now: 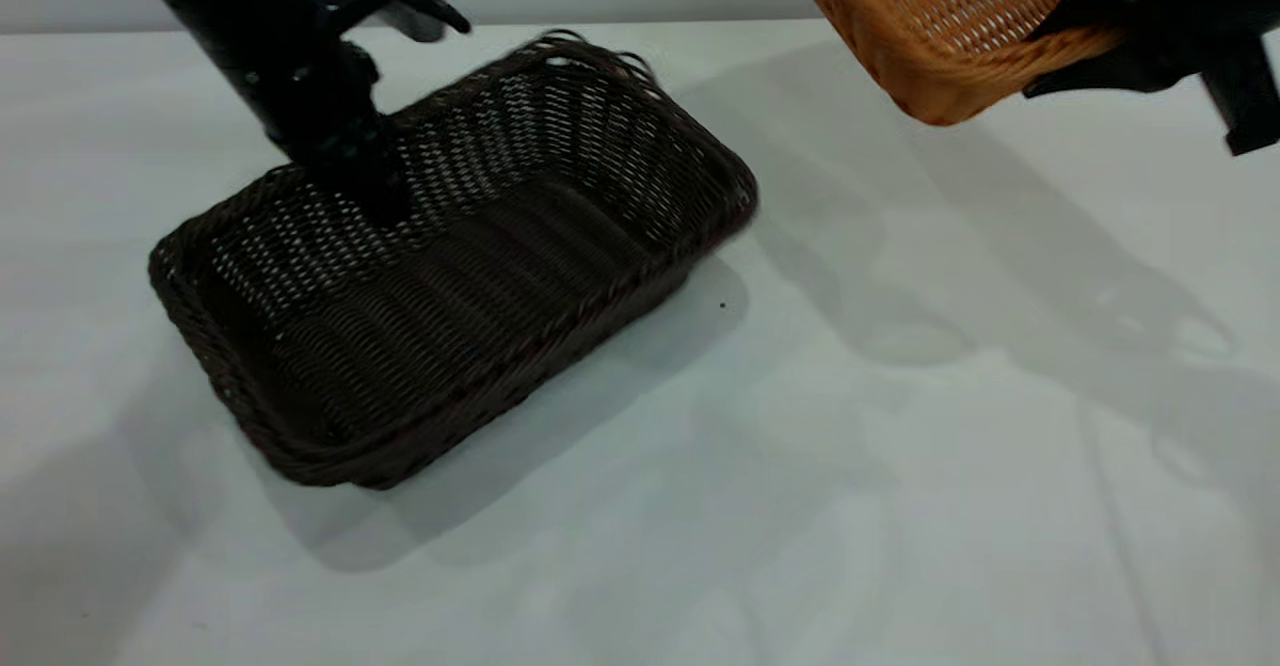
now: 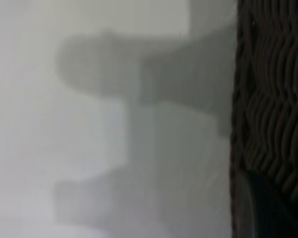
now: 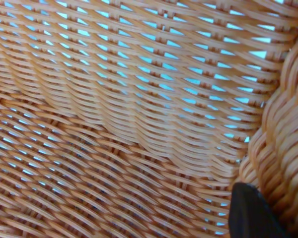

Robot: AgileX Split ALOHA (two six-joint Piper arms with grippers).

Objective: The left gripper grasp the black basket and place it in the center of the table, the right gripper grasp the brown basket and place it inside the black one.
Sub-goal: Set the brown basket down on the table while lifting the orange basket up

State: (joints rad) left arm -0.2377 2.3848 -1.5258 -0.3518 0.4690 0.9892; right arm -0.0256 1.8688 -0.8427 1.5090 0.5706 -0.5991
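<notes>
My left gripper [image 1: 375,191] reaches down over the far long rim of the black basket [image 1: 460,276], which sits slightly tilted on the worktop [image 1: 900,466], left of the middle. Those fingers are pinching the rim; the left wrist view shows dark weave at one edge and bare worktop beside it.

My right gripper [image 1: 1085,41] holds the brown basket [image 1: 940,16] in the air at the far right, well clear of the worktop, tilted with its lower corner pointing down toward the middle. Its fingers are pinching the braided rim; one dark fingertip [image 3: 251,213] shows against the braid in the right wrist view.

The step in hand, as I judge it, is settling the black basket centrally, then bringing the brown one over it. To do that well, I should get the black basket flat and at rest, and take my left arm clear of its opening, before the brown one comes down. The brown basket needs levelling and turning so its long sides match the black one's, since the two look alike in size and a skewed entry would catch on the rim.
</notes>
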